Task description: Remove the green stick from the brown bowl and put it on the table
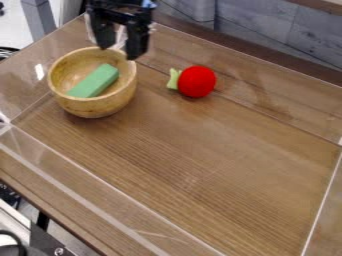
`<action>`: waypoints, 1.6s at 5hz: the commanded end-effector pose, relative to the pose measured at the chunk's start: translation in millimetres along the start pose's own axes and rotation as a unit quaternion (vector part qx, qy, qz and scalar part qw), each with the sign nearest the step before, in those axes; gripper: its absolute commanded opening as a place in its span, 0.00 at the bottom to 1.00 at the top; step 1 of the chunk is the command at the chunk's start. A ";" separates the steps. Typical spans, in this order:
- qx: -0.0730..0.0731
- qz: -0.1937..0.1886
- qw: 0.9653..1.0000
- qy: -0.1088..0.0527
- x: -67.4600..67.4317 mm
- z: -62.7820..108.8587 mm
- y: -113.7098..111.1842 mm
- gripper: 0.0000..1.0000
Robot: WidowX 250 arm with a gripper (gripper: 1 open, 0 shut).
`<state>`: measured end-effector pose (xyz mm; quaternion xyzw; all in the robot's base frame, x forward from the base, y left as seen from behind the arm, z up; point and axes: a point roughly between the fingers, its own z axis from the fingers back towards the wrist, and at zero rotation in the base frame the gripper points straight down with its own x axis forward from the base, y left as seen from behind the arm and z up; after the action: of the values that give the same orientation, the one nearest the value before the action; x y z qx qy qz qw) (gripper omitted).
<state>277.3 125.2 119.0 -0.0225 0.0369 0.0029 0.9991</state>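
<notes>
The green stick lies slanted inside the brown bowl, which sits at the left of the table. My gripper hangs just above the bowl's far right rim, pointing down, its two dark fingers spread apart with nothing between them. It touches neither stick nor bowl.
A red ball with a small green leaf lies to the right of the bowl. Low clear plastic walls edge the tabletop on all sides. Bare wood stretches across the near half.
</notes>
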 end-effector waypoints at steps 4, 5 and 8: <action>0.014 0.078 0.997 -0.013 7.5 -12.7 38.8 1.00; 0.013 0.080 0.997 -0.010 10.6 -21.0 41.0 1.00; 0.004 0.066 0.998 -0.011 29.0 -43.7 70.9 1.00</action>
<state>296.1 186.7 51.9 -0.0314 0.0536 0.0690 0.9957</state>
